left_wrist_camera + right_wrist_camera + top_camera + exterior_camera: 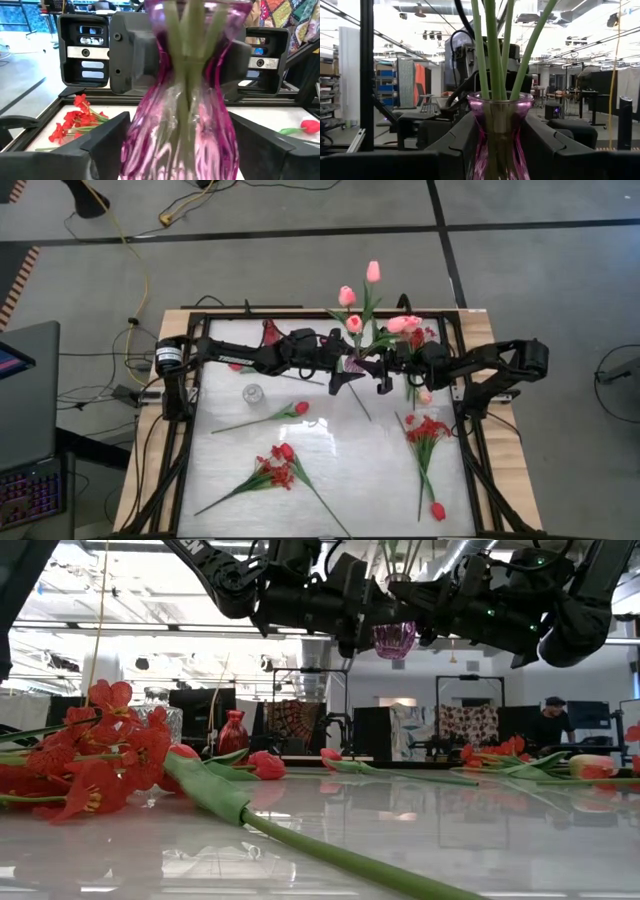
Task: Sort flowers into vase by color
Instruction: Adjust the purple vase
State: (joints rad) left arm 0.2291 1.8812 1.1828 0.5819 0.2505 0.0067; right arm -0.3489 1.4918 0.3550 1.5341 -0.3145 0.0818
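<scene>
Two black jointed arms (270, 355), apparently silver-banded at the base.

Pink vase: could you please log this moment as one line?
pink vase: raised, holds pink tulips | right tool: clamped on vase | left tool: at vase | red flowers: on table

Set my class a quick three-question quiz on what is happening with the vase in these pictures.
1. True or false: the purple vase stands on the table.
2. What colour are the tulips in the purple vase? A red, B pink, C white.
3. Fill the gap: the right gripper is closed on the ____.

Key: 1 false, it hangs in the air above the table. 2 B. 3 purple vase.
</scene>
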